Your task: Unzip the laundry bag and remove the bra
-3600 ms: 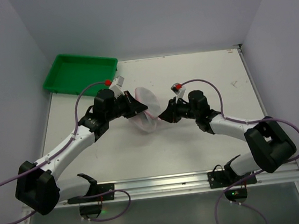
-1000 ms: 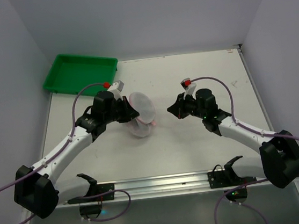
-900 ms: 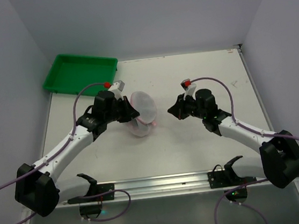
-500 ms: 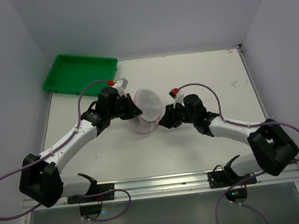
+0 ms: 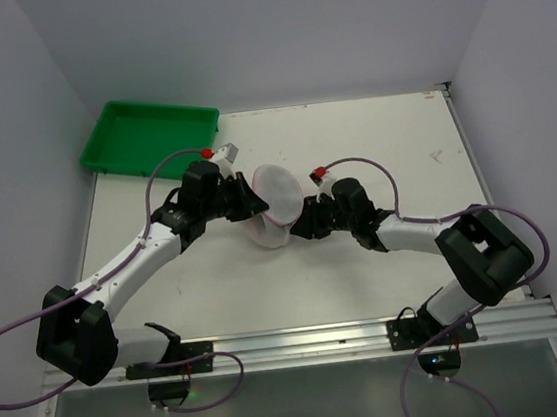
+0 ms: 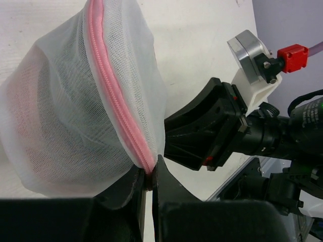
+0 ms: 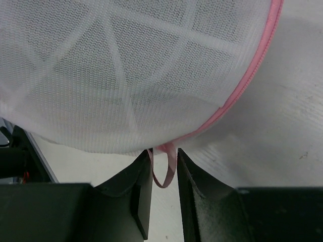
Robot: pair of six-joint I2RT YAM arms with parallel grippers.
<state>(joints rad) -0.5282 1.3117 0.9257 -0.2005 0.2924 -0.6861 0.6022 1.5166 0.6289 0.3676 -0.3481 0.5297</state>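
Bag: a round dome of white mesh, standing on edge near the middle of the table, between the 2 grippers. Whether its lower edge rests on the table cannot be told.
Zipper: pink, running around the bag's rim. It is closed along every stretch that the 2 wrist views show.
Left gripper: its fingers are pinched tight on the bag's rim, with the pink zipper band caught between the tips. In the top view it meets the bag from the left.
Right gripper: its fingers stand a narrow gap apart, right under the bag's rim, on the side of the bag away from the left gripper.
Loop: a small pink ribbon hanging from the zipper into the gap between the right fingers. It is not visibly clamped. Its left strand lies close to the left finger; contact cannot be told.
Contents: a faint pink tint shows through the mesh in the left wrist view, but what it is cannot be told.
Tray: green and rectangular, at the far left corner of the table, well apart from the bag.
Arms: both reach inward from the near edge, and their wrists nearly face each other across the bag.
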